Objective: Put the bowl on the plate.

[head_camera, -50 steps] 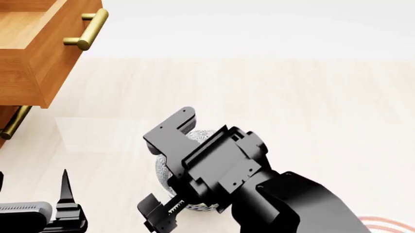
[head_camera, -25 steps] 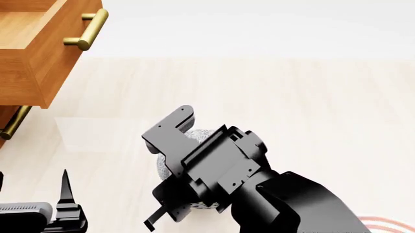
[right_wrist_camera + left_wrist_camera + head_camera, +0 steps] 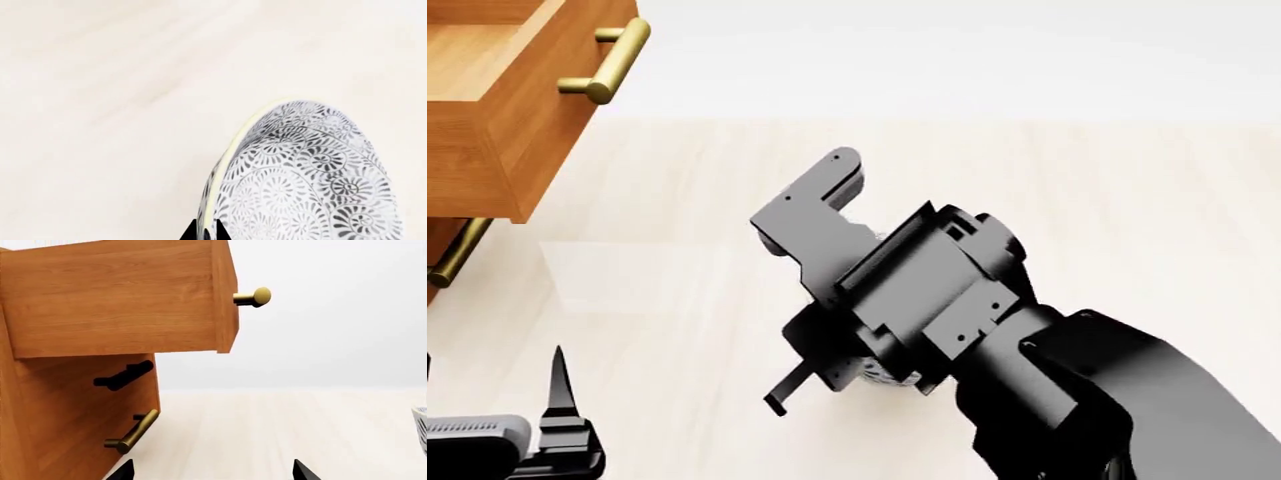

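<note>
The bowl (image 3: 307, 180) is pinched at its pale rim by the right gripper (image 3: 205, 231), jaws together on it; whether it hangs clear of the pale desk (image 3: 1121, 200) I cannot tell. This looks like the carry step. The plate is out of view, so the next move calls for finding it; the left gripper (image 3: 212, 471) idles with jaws apart near the wooden drawer (image 3: 113, 300).

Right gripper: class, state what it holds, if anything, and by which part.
The right gripper holds the bowl by its pale rim: its fingertips pinch the wall, one inside, one outside. The left gripper holds nothing.
</note>
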